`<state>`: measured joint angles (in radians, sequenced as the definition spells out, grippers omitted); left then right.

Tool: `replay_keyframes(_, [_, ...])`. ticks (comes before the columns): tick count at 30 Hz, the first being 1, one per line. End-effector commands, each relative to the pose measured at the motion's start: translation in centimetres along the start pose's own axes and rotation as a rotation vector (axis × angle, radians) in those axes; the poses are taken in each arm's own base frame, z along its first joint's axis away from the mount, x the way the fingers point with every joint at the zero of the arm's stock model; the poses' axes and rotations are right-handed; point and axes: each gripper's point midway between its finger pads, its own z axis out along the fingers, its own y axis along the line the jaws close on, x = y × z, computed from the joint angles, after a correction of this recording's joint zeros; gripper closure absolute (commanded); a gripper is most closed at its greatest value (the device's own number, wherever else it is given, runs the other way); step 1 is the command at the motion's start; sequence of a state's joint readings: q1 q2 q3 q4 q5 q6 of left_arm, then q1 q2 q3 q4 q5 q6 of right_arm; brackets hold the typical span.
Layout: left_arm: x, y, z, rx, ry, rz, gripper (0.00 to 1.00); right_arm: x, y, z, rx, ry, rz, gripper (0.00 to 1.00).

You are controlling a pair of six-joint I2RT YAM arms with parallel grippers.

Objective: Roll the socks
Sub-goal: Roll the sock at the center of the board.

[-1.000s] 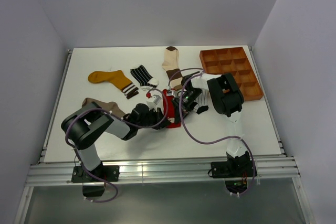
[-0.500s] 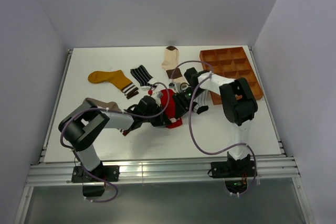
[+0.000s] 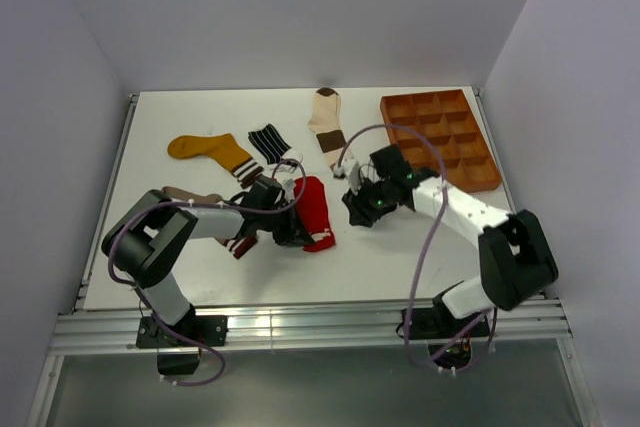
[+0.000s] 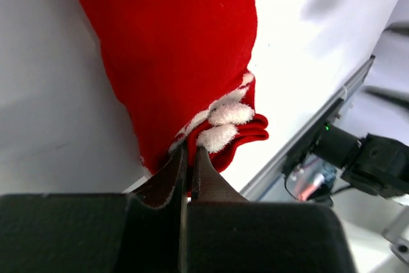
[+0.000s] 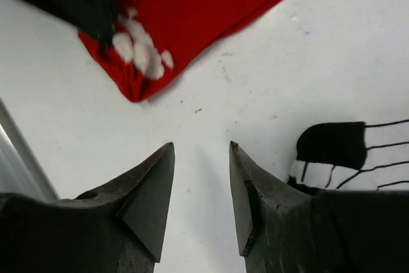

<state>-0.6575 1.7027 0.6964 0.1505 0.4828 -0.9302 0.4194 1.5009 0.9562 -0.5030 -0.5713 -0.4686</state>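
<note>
A red sock [image 3: 316,209] with a white mark lies mid-table. My left gripper [image 3: 293,228] is shut on its edge beside the fluffy white mark [image 4: 223,116]; the red sock [image 4: 179,49] stretches away from the closed jaws in the left wrist view. To the right my right gripper [image 3: 357,211] is open and empty, over bare table. In the right wrist view the red sock [image 5: 204,4] is ahead of the right gripper [image 5: 201,148] and a white pinstriped sock [image 5: 339,151] is beside its right finger. Mustard sock [image 3: 205,150], black-white striped sock [image 3: 268,142] and cream-and-brown sock [image 3: 327,117] lie farther back. A taupe sock [image 3: 185,194] is partly under the left arm.
A brown compartmented tray [image 3: 440,137] sits at the back right, just behind the right arm. The table's raised rim [image 3: 110,187] runs along the left side. A metal rail [image 3: 300,322] borders the near edge by the arm bases.
My right gripper has opened, let go of the red sock and drawn back to the right. My left gripper has shut on the sock's edge, and the sock now lies stretched out.
</note>
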Motion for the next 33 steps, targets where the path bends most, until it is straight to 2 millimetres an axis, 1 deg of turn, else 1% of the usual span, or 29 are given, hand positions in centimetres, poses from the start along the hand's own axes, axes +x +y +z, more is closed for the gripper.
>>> replay_keyframes(1, [2.7, 2.5, -0.4, -0.077, 0.124, -0.087, 1.00, -0.2, 0.1, 0.6, 0.172, -0.034, -0.327, 0.53])
replay_keyframes(2, [2.8, 2.6, -0.4, -0.076, 0.133, -0.095, 0.99, 1.0, 2.6, 1.4, 0.146, -0.033, -0.411, 0.53])
replay_keyframes(3, [3.0, 2.6, -0.5, -0.070, 0.149, -0.103, 1.00, 0.3, 3.1, 1.5, 0.171, -0.076, -0.468, 0.53])
replay_keyframes(4, [3.3, 2.9, -0.4, -0.078, 0.160, -0.110, 1.00, 0.5, 3.5, 1.7, 0.193, -0.077, -0.521, 0.53])
replay_keyframes(5, [3.2, 3.0, -0.5, -0.079, 0.162, -0.114, 1.00, 1.2, 4.9, 2.1, 0.184, -0.079, -0.576, 0.52])
replay_keyframes(6, [3.4, 2.9, -0.5, -0.073, 0.172, -0.116, 1.00, 0.7, 5.3, 2.2, 0.198, -0.106, -0.615, 0.52])
replay_keyframes(7, [3.4, 2.9, -0.5, -0.071, 0.172, -0.112, 1.00, 0.7, 6.0, 2.6, 0.207, -0.117, -0.667, 0.51])
replay_keyframes(8, [3.7, 3.2, -0.7, -0.086, 0.186, -0.122, 1.00, 0.8, 5.8, 2.6, 0.221, -0.117, -0.675, 0.50])
replay_keyframes(9, [3.8, 3.2, -0.8, -0.085, 0.194, -0.124, 1.00, 0.8, 6.8, 3.0, 0.207, -0.123, -0.712, 0.50])
replay_keyframes(10, [3.8, 3.2, -0.9, -0.083, 0.197, -0.124, 1.00, 0.7, 7.3, 3.1, 0.208, -0.129, -0.738, 0.50])
replay_keyframes(11, [3.7, 3.3, -0.9, -0.085, 0.197, -0.131, 1.00, 1.5, 7.3, 3.4, 0.216, -0.108, -0.753, 0.50])
replay_keyframes(12, [3.7, 3.3, -1.0, -0.087, 0.200, -0.132, 1.00, 0.5, 8.2, 3.6, 0.227, -0.156, -0.793, 0.50])
replay_keyframes(13, [3.8, 3.4, -1.0, -0.092, 0.204, -0.127, 1.00, 0.4, 8.6, 3.7, 0.236, -0.167, -0.827, 0.50])
replay_keyframes(14, [3.8, 3.4, -1.0, -0.090, 0.205, -0.126, 1.00, 0.9, 8.7, 4.0, 0.240, -0.163, -0.848, 0.50])
replay_keyframes(15, [3.8, 3.4, -1.0, -0.088, 0.206, -0.129, 1.00, 0.4, 9.4, 4.2, 0.249, -0.184, -0.884, 0.50])
replay_keyframes(19, [3.8, 3.4, -1.1, -0.084, 0.208, -0.134, 1.00, 1.0, 10.8, 5.1, 0.220, -0.178, -0.939, 0.48])
replay_keyframes(21, [3.8, 3.5, -1.1, -0.090, 0.210, -0.133, 1.00, 0.9, 11.4, 5.3, 0.218, -0.190, -0.968, 0.48])
replay_keyframes(22, [3.7, 3.5, -1.1, -0.089, 0.210, -0.131, 1.00, 1.2, 11.5, 5.6, 0.226, -0.177, -0.986, 0.48])
replay_keyframes(23, [3.8, 3.5, -1.0, -0.088, 0.212, -0.130, 1.00, 1.0, 11.7, 5.7, 0.230, -0.184, -0.996, 0.48])
replay_keyframes(26, [3.7, 3.6, -1.0, -0.089, 0.215, -0.131, 1.00, 1.3, 12.2, 6.4, 0.215, -0.171, -1.017, 0.47])
replay_keyframes(29, [3.8, 3.7, -0.9, -0.091, 0.222, -0.129, 1.00, 1.8, 12.4, 7.0, 0.205, -0.157, -1.038, 0.47])
replay_keyframes(33, [3.9, 3.7, -1.0, -0.090, 0.231, -0.120, 1.00, 2.0, 12.1, 7.7, 0.223, -0.137, -1.068, 0.48])
